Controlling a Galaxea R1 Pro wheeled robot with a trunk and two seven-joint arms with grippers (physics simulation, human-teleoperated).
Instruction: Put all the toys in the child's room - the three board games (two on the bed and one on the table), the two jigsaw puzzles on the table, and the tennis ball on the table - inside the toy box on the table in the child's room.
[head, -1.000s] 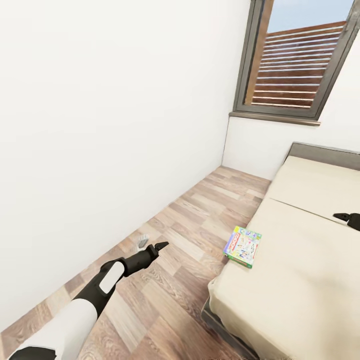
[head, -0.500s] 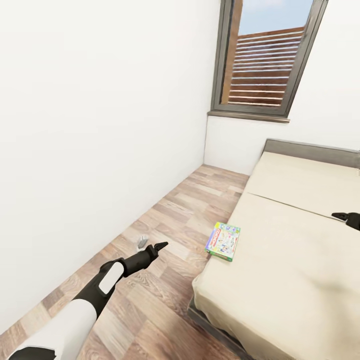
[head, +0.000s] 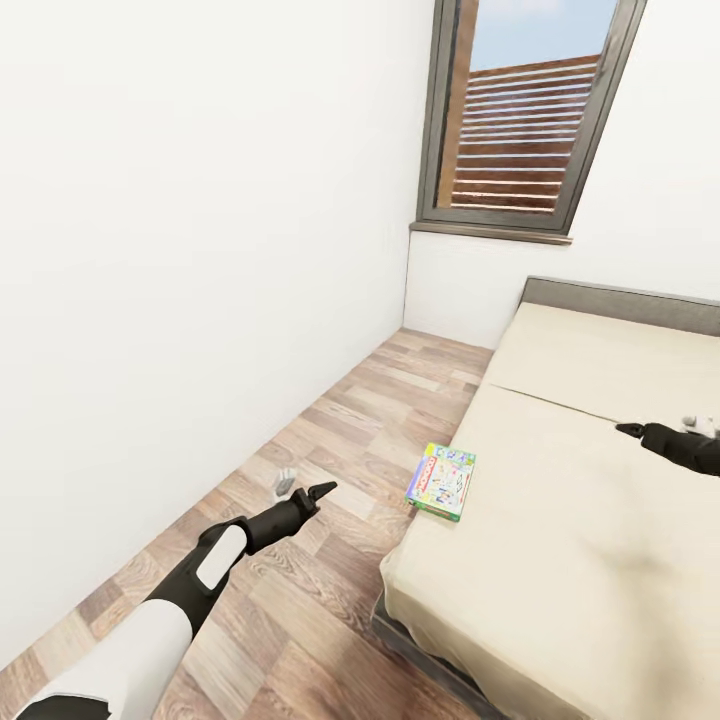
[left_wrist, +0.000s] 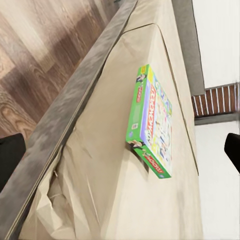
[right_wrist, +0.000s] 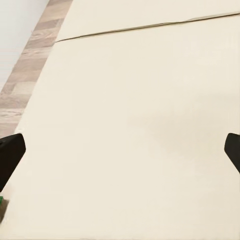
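I see the green-edged board game (head: 441, 482) flat on the bed (head: 590, 520) edge, at 12 o'clock. Left claw (head: 322, 492) over the floor (head: 330, 440), right claw (head: 632, 431) over the mattress; both released, empty.

I see the bed (head: 590, 520) as a beige mattress, matt and cloth-like, smooth across the top and creased into folds at its near corner in the left wrist view; its frame (left_wrist: 75, 95) reads as a dull grey board with a faintly grained face; the green-edged board game (head: 441, 481) looks like printed card, its lid and sides bright and slightly glossy; the floor (head: 330, 450) is wood plank, brown and grey grain under a soft satin sheen; the wall (head: 180, 250) is plain white, flat and matt; my left arm (head: 190, 590) has a smooth white shell, and the left gripper (head: 322, 491) is matt black; the window frame (head: 590, 130) is smooth dark grey, with reddish-brown slats behind the glass.
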